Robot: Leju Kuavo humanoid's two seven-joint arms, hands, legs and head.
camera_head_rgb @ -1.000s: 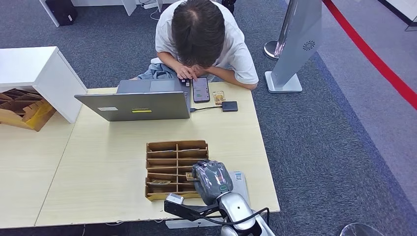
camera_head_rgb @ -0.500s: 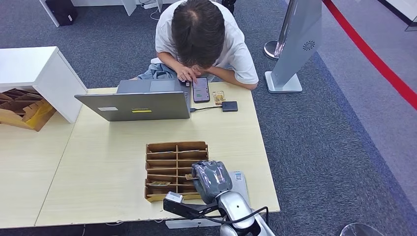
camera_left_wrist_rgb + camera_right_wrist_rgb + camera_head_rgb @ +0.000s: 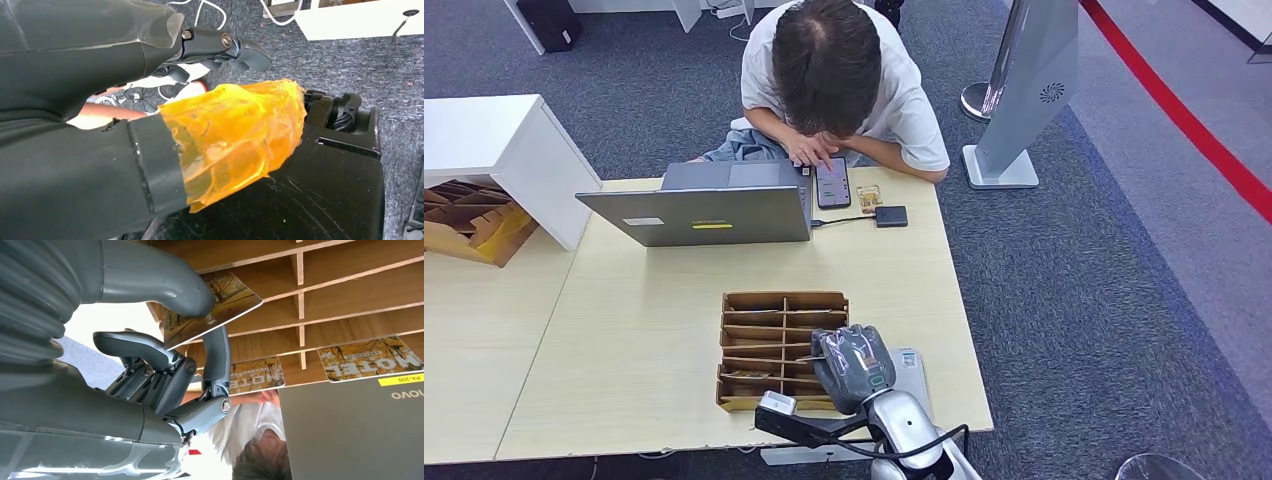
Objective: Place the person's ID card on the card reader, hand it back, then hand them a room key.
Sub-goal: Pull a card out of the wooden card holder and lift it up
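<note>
My right hand [image 3: 854,365] hovers over the near right part of the wooden slotted card holder [image 3: 769,300]. In the right wrist view its thumb and a finger pinch a room key card [image 3: 215,307] with a yellow-brown picture, still partly in its slot. Three more key cards [image 3: 255,375] [image 3: 370,357] lie in other slots. At the far table edge another picture card [image 3: 869,198] lies beside a small black box [image 3: 891,216] cabled to the laptop [image 3: 704,215]. My left hand [image 3: 220,130] hangs down holding nothing, its dark fingers [image 3: 225,45] loosely extended.
A person [image 3: 834,70] sits across the table, bent over a phone [image 3: 832,182] and touching it. A white flat device [image 3: 911,365] lies partly under my right forearm. A white cabinet [image 3: 494,150] and cardboard trays [image 3: 469,225] stand at the left.
My right hand has edged slightly upward over the card holder with the key card in it. The person's finger has moved on the phone.
</note>
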